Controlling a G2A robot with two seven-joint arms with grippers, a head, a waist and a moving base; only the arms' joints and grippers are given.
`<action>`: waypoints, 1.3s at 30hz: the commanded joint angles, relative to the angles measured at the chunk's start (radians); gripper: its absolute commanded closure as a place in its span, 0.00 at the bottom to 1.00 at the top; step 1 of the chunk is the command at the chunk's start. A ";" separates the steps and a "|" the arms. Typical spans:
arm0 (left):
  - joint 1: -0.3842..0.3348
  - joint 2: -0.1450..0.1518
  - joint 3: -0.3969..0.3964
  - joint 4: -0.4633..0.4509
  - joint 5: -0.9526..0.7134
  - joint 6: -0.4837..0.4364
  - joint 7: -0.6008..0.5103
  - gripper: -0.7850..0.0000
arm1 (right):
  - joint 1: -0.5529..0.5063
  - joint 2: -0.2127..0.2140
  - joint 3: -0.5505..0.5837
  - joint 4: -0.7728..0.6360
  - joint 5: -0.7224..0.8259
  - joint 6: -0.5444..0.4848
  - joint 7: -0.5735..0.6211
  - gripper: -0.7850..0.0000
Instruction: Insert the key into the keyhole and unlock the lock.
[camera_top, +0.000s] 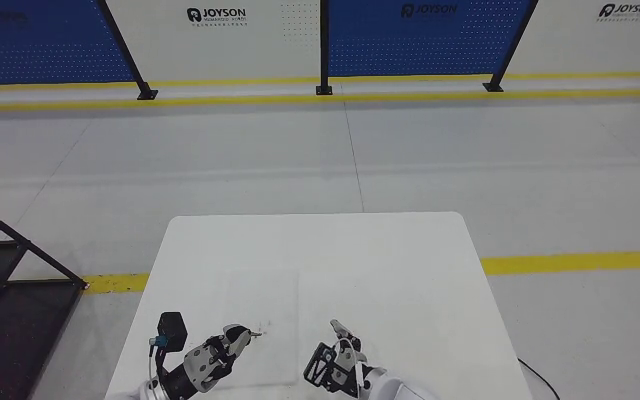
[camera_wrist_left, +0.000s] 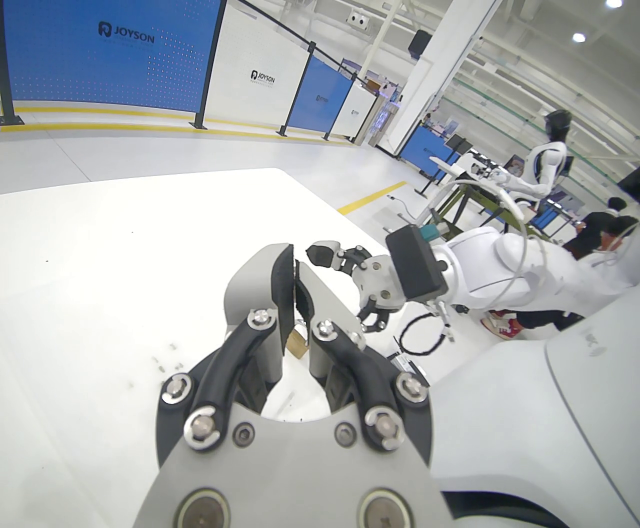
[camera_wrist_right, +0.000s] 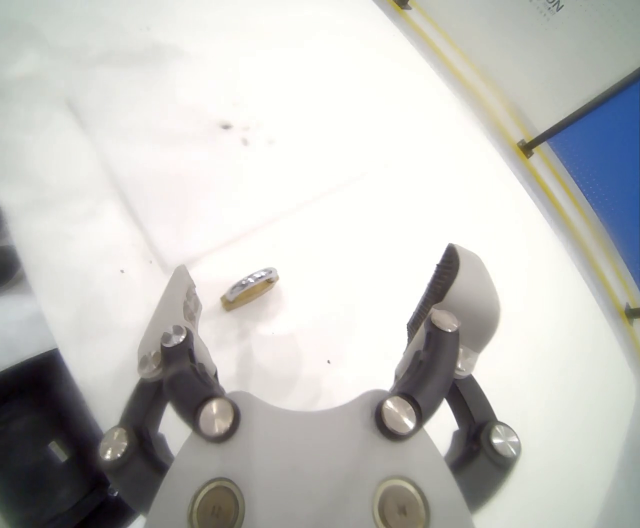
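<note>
– Two questions. Where is the lock (camera_wrist_right: 250, 289), and which arm is nearer to it?

– It lies on the white desk (camera_top: 320, 250), on the robot's side, between both arms. The right gripper (camera_wrist_right: 316, 262) hangs low over it, its jaws wide open with nothing in them. The lock is just ahead of them, inside their gap, closer to one finger than to the other.

– And its long axis?

– Its width runs slanted across the gap, not along the line of the fingers. It seems to stand upright, shackle up. The keyhole I cannot see.

– What about the left gripper (camera_wrist_left: 294, 260)?

– Its jaws are almost fully closed and the pads nearly touch. In the top view a small thin piece sticks out beyond the tips. I judge this is the key (camera_top: 258, 332), pinched there. In the left wrist view the lock shows low between the fingers, so it is near this arm too.

– So which arm should act?

– I think the right one. It is open and faces the lock, so it can grasp the brass body. It may need to turn the wrist because of the slanted axis. Then the left arm can bring the key to the keyhole.

– Any risk?

– The lock is small and looks smooth, so closing off-centre may push it away.
</note>
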 joint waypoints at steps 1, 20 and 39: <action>0.000 0.000 0.000 0.000 0.000 0.000 0.000 1.00 | -0.011 0.000 -0.016 0.009 -0.011 0.004 0.004 0.00; 0.000 0.000 0.000 0.000 0.000 0.000 0.000 1.00 | 0.071 -0.030 -0.094 0.129 0.027 0.113 0.085 0.52; 0.000 0.000 0.000 0.000 0.000 0.000 0.000 1.00 | 0.095 -0.042 -0.106 0.162 0.143 0.127 0.063 1.00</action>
